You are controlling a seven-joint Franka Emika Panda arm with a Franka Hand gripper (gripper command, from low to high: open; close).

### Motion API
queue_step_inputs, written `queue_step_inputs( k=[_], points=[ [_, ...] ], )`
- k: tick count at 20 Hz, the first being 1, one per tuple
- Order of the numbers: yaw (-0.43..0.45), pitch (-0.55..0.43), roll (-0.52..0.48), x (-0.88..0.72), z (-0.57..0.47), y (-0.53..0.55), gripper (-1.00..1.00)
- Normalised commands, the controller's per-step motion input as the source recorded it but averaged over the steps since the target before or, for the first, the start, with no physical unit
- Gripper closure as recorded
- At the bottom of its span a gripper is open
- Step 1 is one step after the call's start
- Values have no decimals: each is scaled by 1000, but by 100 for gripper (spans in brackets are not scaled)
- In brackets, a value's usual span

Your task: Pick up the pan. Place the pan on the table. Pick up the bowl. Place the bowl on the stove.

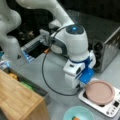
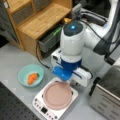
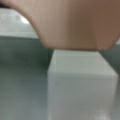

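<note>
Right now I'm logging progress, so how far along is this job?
Nothing looks finished. The pan sits on the stove, and the bowl rests on the table beside it. The gripper is low at the pan's handle side, its fingers hidden. Both moves remain.

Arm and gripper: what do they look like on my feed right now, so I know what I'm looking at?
The arm is glossy white with rounded links; its wrist joint cap is dark with a glowing blue light. Below sits a blue collar and a white boxy gripper body. A black cable loops from the wrist down to the gripper.
</note>
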Motion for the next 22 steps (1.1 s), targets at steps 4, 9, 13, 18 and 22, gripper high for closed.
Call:
queue_step_inputs(
  k=[4, 9, 13, 18, 22],
  points=[
    [33, 84, 16, 32, 26, -40, 100],
    [30, 64, 15, 19, -14, -25, 100],
    [31, 43, 19, 20, -36, -15, 100],
    [27, 33, 22, 21, -19, -10, 100],
    [20, 31, 24, 12, -3, -9, 100]
  ],
)
